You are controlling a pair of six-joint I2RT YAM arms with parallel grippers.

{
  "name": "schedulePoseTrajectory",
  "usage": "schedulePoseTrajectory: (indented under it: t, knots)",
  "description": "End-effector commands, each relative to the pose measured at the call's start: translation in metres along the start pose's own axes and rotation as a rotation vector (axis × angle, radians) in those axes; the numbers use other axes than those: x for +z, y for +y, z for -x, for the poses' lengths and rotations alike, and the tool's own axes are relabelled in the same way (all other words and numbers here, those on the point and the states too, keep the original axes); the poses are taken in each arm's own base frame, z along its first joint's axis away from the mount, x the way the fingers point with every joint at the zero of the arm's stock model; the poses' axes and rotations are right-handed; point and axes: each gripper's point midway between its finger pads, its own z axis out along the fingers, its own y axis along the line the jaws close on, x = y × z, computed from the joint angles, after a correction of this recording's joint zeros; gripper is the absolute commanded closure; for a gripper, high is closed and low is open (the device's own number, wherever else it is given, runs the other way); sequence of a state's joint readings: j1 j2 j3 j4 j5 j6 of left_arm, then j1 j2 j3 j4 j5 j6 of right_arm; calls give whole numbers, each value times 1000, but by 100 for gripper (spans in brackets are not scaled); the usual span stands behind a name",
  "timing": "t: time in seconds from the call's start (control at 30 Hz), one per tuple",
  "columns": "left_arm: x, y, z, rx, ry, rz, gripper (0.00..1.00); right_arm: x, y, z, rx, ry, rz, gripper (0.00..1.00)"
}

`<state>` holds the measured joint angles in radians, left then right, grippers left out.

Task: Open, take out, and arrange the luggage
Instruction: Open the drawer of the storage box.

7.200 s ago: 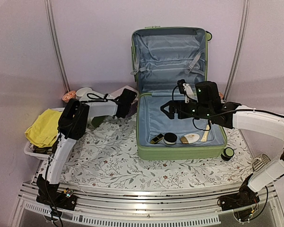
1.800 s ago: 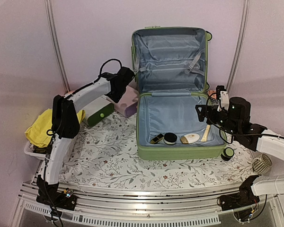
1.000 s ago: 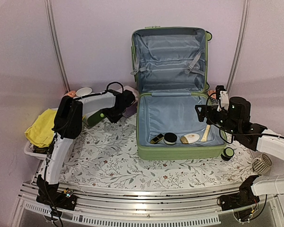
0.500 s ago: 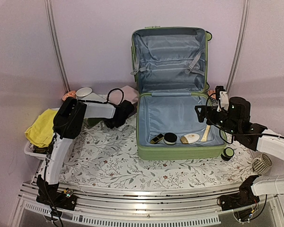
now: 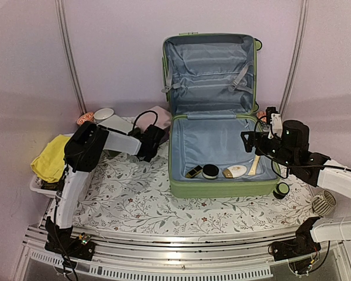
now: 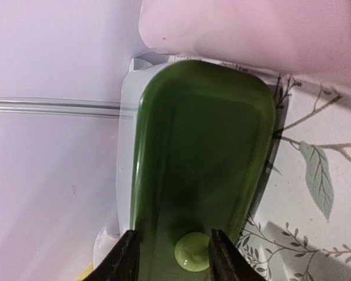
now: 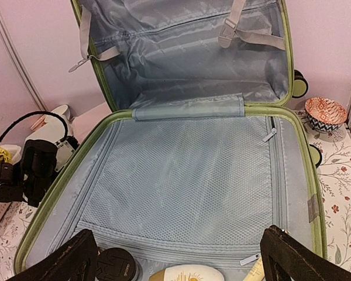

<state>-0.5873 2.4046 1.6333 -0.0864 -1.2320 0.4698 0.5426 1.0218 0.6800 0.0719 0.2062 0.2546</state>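
Observation:
The luggage (image 5: 213,146) lies open at the back of the table, its lid (image 5: 210,70) upright against the wall and its grey-blue lining (image 7: 187,175) showing. Several small toiletries lie along its near wall, among them a black jar (image 5: 210,171) and a white oval case (image 5: 235,171). My right gripper (image 5: 250,140) hovers over the luggage's right side, open and holding nothing (image 7: 184,257). My left gripper (image 5: 149,143) is left of the luggage, open, its fingers either side of the light-green knob (image 6: 193,259) on the drawer box's dark-green front (image 6: 205,152).
A white basket (image 5: 38,186) with a yellow cloth (image 5: 50,158) stands at the far left. A pink pouch (image 5: 161,114) sits right of the drawer box and a white cup (image 5: 103,113) behind it. A patterned bowl (image 7: 324,112) stands right of the luggage.
My left gripper has come down from beside the luggage's lid to the drawer box's front and settled around its knob. The right arm has not moved in the last second.

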Motion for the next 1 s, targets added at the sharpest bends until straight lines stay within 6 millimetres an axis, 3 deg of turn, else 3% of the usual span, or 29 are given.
schedulePoseTrajectory:
  t: [0.0, 0.23, 0.57, 0.97]
  knots:
    - [-7, 23, 13, -28, -35, 71, 57, -6, 4, 20, 15, -40, 11, 1]
    - [-7, 15, 6, 7, -30, 65, 57, -5, 4, 19, 15, -37, 13, 1]
    - [-9, -15, -4, 35, -14, -23, 57, -6, 5, 21, 17, -40, 17, 1]
    - [-3, -20, -16, 56, 20, -25, 57, -6, 6, 22, 16, -41, 19, 1]
